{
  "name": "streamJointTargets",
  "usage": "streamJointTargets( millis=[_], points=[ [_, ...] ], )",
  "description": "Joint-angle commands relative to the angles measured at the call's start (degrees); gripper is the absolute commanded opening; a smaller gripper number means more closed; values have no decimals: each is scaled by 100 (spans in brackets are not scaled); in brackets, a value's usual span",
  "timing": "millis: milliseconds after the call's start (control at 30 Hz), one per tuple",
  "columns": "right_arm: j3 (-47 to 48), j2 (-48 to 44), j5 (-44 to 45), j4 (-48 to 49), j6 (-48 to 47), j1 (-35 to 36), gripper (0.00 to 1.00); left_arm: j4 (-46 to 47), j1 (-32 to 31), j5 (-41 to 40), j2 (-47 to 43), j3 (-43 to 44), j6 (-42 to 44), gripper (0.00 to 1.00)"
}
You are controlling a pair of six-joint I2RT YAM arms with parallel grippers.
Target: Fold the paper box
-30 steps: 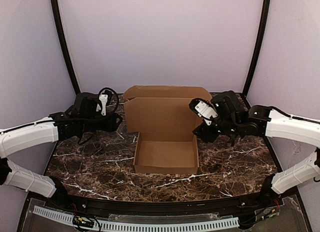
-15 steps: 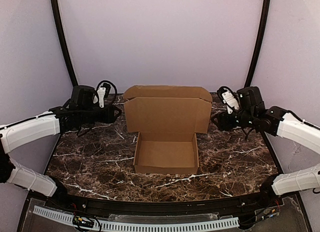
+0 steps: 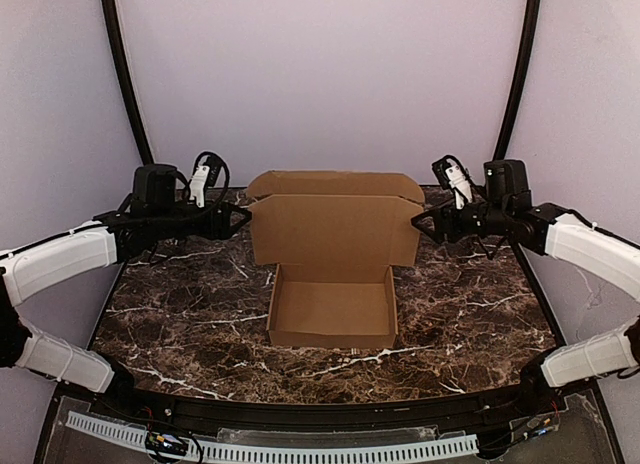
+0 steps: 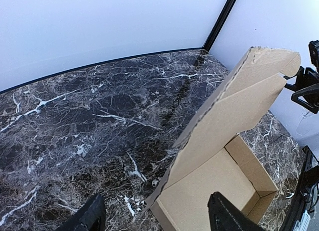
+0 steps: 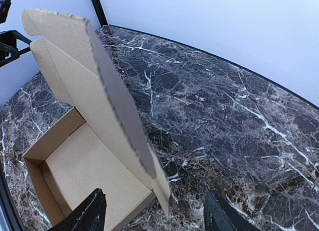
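Dark marble-look surface with white veins is sitting inside pale lilac walls. Two black poles are running up at the far corners.

Paper box is sitting mid-surface, plain brown cardboard, partly formed:
- Shallow tray is lying open on the near side, with its low walls up.
- Lid is standing upright off the tray's far wall.
- Top flap of the lid is bending along a crease, with rounded ears at both ends. Cannot tell which way it is leaning.

Left hand is hovering just beside the lid's left edge, about mid-height, fingers pointing right. Right hand is mirroring it at the lid's right edge, fingers pointing left. Both are hanging clear of the surface.

Left wrist view: the left hand's fingers are standing wide apart. The lid's edge and the tray's corner are running down between them, and nothing is being clamped.

Right wrist view: the right hand's fingers are spread apart too. The lid's edge and a small side tab are lining up with the gap, and nothing is being gripped.

Cannot tell whether any fingertip is touching the cardboard.
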Motion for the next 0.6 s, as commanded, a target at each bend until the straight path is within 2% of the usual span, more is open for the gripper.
streamJointTargets(
  millis=[0, 267, 567],
  points=[
    [267, 238, -573, 493, -167, -253, 65, 123, 31, 265, -92, 56, 65, 71],
    [364, 477, -1252, 615, -214, -323, 49, 138, 31, 399, 40, 134, 28, 73],
    [267, 366, -1365, 606, -166, -327, 28, 196, 31, 688, 206, 286, 65, 73]
  ],
)
